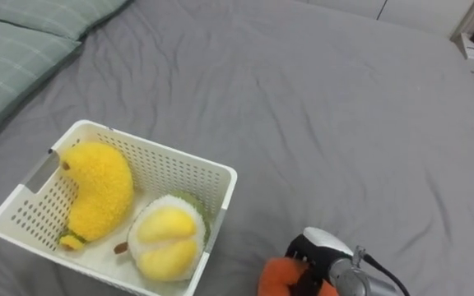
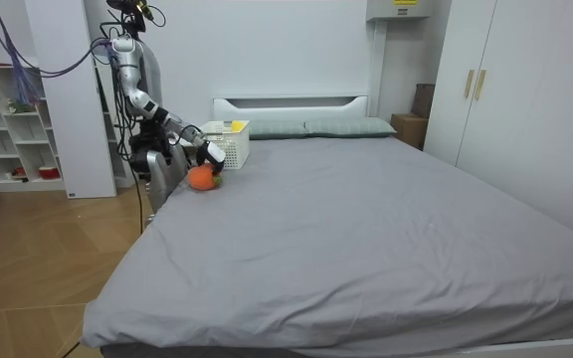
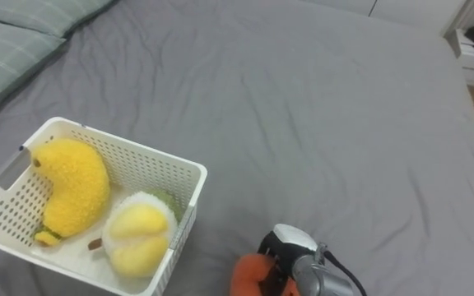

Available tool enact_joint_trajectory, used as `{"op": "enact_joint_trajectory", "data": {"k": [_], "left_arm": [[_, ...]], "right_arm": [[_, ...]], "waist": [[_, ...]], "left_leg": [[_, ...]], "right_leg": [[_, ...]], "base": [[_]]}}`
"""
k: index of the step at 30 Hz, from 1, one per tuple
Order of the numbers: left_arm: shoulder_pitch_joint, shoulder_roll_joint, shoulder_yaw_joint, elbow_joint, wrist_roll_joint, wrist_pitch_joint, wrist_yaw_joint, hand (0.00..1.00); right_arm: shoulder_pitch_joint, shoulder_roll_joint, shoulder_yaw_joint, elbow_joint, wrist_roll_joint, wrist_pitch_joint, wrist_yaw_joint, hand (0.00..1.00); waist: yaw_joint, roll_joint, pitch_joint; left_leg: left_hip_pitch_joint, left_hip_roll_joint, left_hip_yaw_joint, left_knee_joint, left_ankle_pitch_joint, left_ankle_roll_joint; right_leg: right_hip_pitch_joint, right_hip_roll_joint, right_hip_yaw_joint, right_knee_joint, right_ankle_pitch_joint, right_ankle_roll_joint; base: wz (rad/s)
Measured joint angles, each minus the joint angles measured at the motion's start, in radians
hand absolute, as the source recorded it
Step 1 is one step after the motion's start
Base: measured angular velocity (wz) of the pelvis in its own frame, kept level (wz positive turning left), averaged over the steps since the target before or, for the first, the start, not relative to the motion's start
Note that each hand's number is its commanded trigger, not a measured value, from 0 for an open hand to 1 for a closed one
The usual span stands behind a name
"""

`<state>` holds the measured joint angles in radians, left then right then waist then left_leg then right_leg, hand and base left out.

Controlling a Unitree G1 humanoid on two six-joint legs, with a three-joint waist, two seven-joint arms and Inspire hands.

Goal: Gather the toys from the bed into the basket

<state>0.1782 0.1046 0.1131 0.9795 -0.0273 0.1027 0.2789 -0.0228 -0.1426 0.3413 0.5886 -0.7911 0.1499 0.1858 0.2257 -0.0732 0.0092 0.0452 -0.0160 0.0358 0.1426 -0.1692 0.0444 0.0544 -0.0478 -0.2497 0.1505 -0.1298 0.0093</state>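
left to right: a pale green checked pillow (image 1: 6, 57); a white perforated plastic basket (image 1: 159, 152) on the grey bedsheet (image 1: 319, 123), holding a yellow banana-shaped plush toy (image 1: 101, 189) and a round yellow-and-white plush fruit (image 1: 167, 238); near the basket's right wall, a round orange plush toy (image 1: 276, 277) lying on the sheet, the right hand (image 1: 313, 256) curled round it in a grasp. step in hand, by judgement: picking up this toy. next move – lift above the rim, carry left, let go inside.
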Motion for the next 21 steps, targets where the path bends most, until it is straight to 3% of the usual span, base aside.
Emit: {"op": "enact_joint_trajectory", "data": {"k": [12,15,21], "left_arm": [[0.001,0.000,0.001,0.012,-0.006,-0.005,-0.001,0.00],[0.003,0.000,0.008,0.012,-0.011,-0.004,-0.009,0.00],[0.010,0.021,0.063,0.023,-0.003,-0.011,-0.019,0.00]], "right_arm": [[0.004,-0.008,-0.010,-0.008,0.020,-0.017,-0.009,1.00],[0.004,-0.022,-0.048,-0.071,0.040,-0.019,-0.008,1.00],[-0.001,-0.098,-0.184,-0.329,0.044,-0.020,-0.025,1.00]], "waist": [[-0.003,-0.006,-0.0020],[-0.017,-0.004,0.0004],[-0.059,-0.011,0.0043]], "left_leg": [[0.000,-0.001,0.003,0.006,0.000,0.000],[0.001,-0.001,0.005,0.007,0.000,0.000],[0.011,0.000,0.015,0.002,0.000,0.000]], "right_leg": [[0.001,-0.002,0.003,0.001,0.000,0.000],[0.002,-0.002,0.008,0.002,0.000,0.000],[-0.001,0.000,0.030,0.002,0.000,0.000]], "base": [[0.00],[0.00],[-0.06]]}}
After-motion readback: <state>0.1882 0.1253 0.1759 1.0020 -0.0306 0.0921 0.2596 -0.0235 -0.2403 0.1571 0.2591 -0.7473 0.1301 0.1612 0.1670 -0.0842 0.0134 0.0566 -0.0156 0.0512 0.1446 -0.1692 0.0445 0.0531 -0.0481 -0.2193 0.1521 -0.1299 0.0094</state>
